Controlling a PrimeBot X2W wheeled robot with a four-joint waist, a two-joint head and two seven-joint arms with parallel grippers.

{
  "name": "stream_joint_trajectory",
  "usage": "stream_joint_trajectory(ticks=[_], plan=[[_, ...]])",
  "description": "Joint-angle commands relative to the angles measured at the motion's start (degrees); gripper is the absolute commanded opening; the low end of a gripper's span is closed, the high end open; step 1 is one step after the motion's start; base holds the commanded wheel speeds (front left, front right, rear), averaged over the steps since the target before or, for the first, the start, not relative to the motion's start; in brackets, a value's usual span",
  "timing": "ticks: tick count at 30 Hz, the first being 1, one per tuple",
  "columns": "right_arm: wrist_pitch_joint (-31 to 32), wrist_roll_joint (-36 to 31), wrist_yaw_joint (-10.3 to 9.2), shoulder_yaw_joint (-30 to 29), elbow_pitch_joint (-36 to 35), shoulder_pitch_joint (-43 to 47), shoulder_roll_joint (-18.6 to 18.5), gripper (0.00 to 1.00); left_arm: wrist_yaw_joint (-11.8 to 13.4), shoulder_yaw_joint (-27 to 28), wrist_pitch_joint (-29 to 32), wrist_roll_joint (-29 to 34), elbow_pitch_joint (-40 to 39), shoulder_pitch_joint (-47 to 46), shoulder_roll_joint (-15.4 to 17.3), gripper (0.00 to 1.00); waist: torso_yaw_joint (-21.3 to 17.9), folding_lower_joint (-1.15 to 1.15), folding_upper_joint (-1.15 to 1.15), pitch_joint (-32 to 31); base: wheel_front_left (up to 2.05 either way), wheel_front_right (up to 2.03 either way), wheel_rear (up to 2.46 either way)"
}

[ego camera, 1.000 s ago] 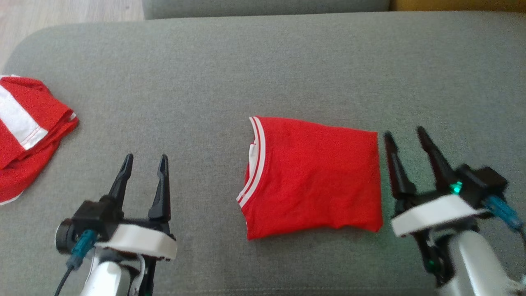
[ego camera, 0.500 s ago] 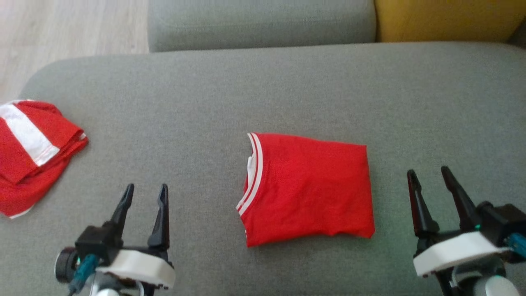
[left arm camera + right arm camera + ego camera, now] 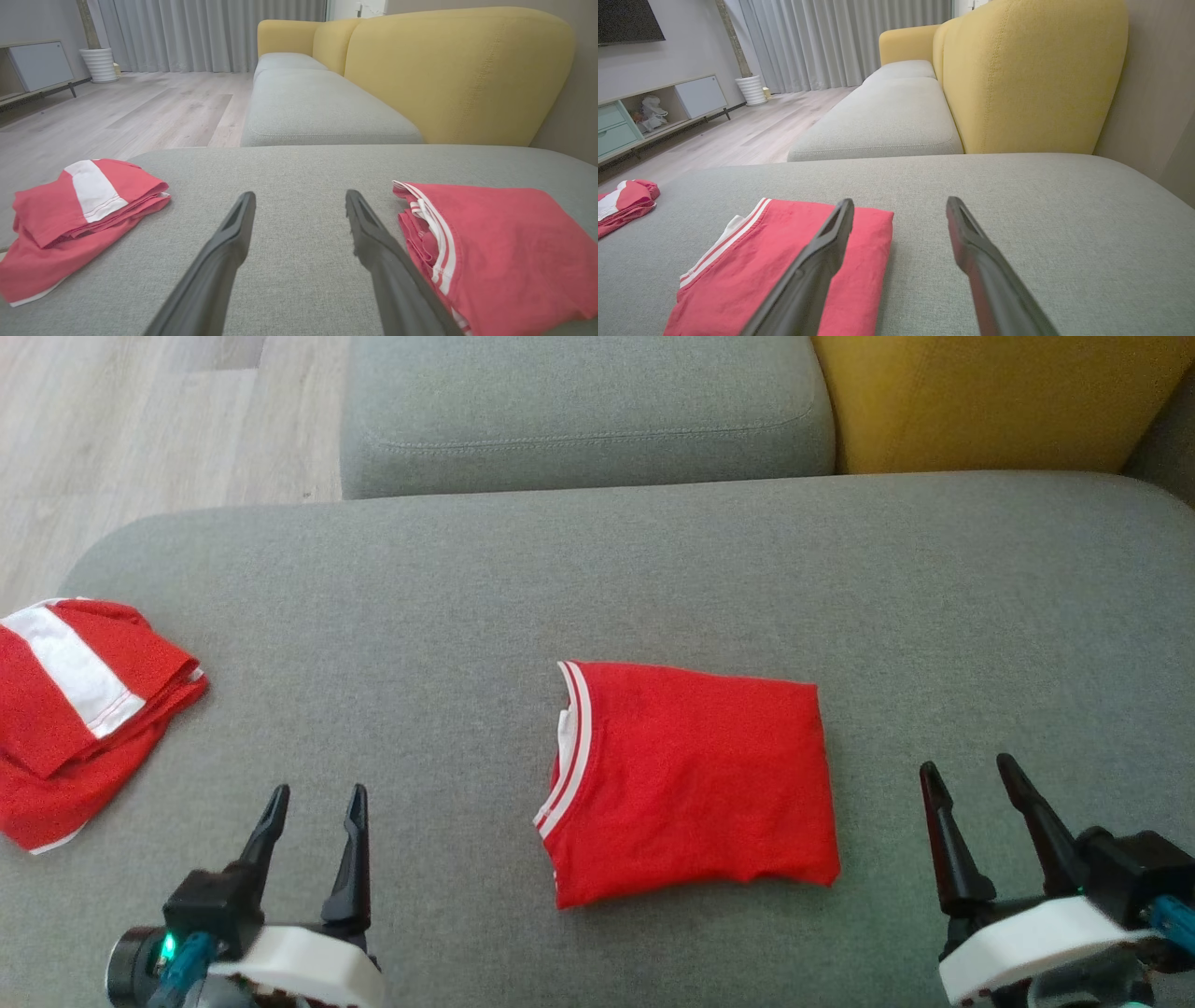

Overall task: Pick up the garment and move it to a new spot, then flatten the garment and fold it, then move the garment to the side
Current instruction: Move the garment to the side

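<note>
The garment (image 3: 691, 784) is a red shirt with a white-striped collar, folded into a flat rectangle in the middle of the grey cushion (image 3: 597, 569). It also appears as the garment (image 3: 500, 242) at the right of the left wrist view and the garment (image 3: 784, 261) at the lower left of the right wrist view. My left gripper (image 3: 315, 800) stands open and empty, well to the left of it. Equally open and empty, my right gripper (image 3: 969, 773) hangs just off its right edge. Neither touches the cloth.
A second red and white garment (image 3: 65, 709) lies crumpled at the cushion's left edge, also seen as this garment (image 3: 79, 214). A further grey seat cushion (image 3: 579, 411) and a yellow backrest (image 3: 999, 392) sit behind. Wooden floor (image 3: 140, 420) lies beyond the left edge.
The head camera has tilted up, so the whole scene sits lower in the picture. Both grippers have drawn back toward me; the right one has pulled away from the shirt's right edge.
</note>
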Motion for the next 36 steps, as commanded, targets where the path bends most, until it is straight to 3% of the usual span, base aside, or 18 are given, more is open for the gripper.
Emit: stream_joint_trajectory(ticks=[1,26,36], plan=[[0.1,-0.3,0.39,0.8,-2.6,-1.3,-0.3,1.00,0.4,2.0,0.1,0.3,-2.3,-1.8,1.2,1.00,0.0,0.00,0.00,0.0,0.00,0.00,0.00],[0.3,0.2,0.39,0.6,-1.6,-1.5,0.3,1.00,1.5,1.8,0.4,-0.4,-2.7,-2.4,1.9,1.00,0.9,0.00,0.00,0.4,0.00,0.00,0.00],[1.8,2.2,0.39,1.6,8.9,-8.3,-0.2,1.00,1.3,1.8,-1.1,-0.6,-3.5,-7.3,1.1,1.00,4.4,0.00,0.00,5.9,0.00,0.00,0.00]])
